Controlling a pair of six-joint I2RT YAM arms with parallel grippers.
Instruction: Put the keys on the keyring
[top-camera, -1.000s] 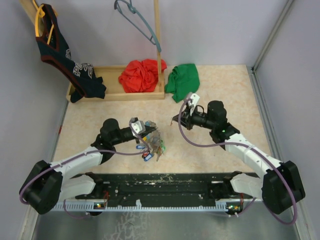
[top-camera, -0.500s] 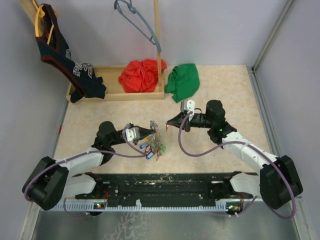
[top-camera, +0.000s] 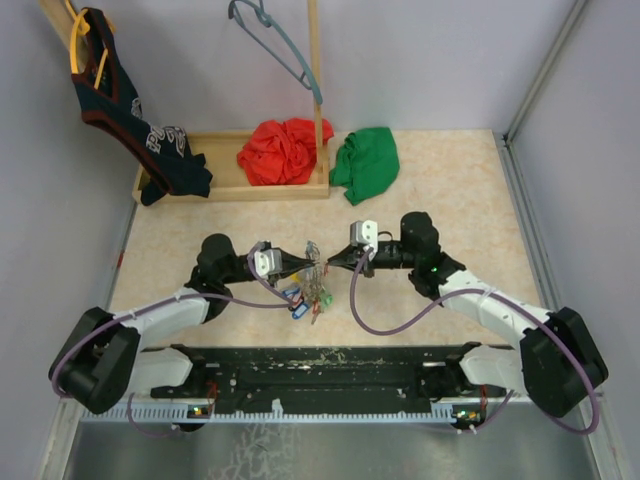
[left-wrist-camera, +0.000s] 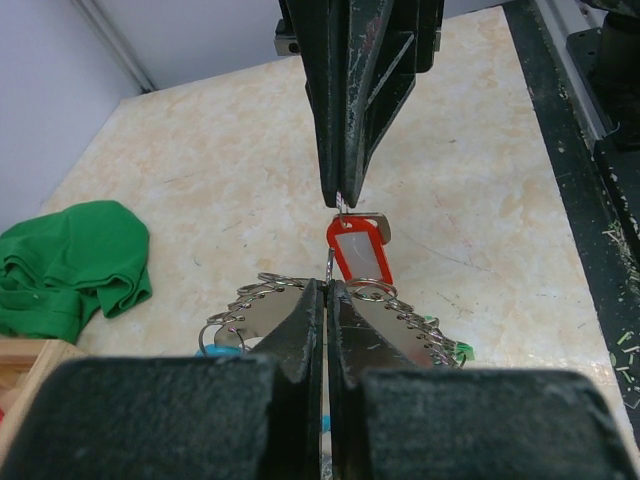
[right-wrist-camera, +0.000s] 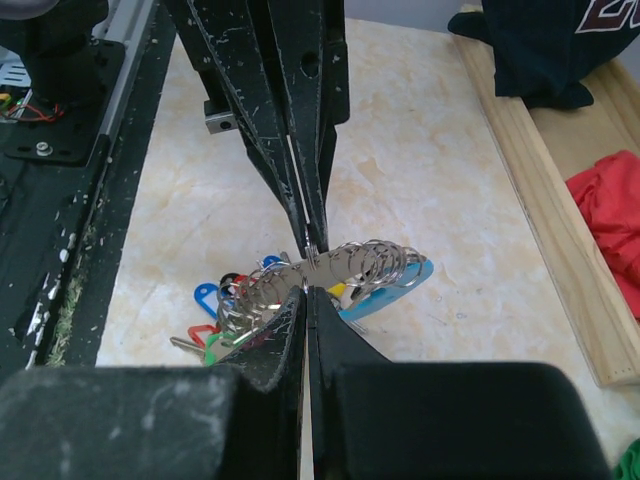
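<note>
The keyring (top-camera: 311, 258), a grey metal band (right-wrist-camera: 345, 264) with a light blue part (right-wrist-camera: 398, 290), is held up in the air over mid-table, threaded with several small rings. The keys (top-camera: 303, 297) with blue, red and green tags (right-wrist-camera: 212, 300) hang from it above the table. My left gripper (top-camera: 300, 263) is shut on the band's edge (left-wrist-camera: 268, 312). My right gripper (top-camera: 335, 259) faces it tip to tip, shut on the small ring of a red-tagged key (left-wrist-camera: 358, 252) that hangs just above the band. In the right wrist view my own fingers (right-wrist-camera: 290, 330) hide that key.
A wooden tray (top-camera: 225, 187) at the back holds a red cloth (top-camera: 283, 150). A green cloth (top-camera: 366, 162) lies beside it. A dark shirt (top-camera: 125, 115) and a blue-grey hanger (top-camera: 272, 38) hang from a wooden rack (top-camera: 315, 60). The black base rail (top-camera: 320, 368) lines the near edge.
My right gripper has moved left with the red-tagged key until it meets the left gripper's tip. My left gripper has shifted slightly, still holding the keyring.
</note>
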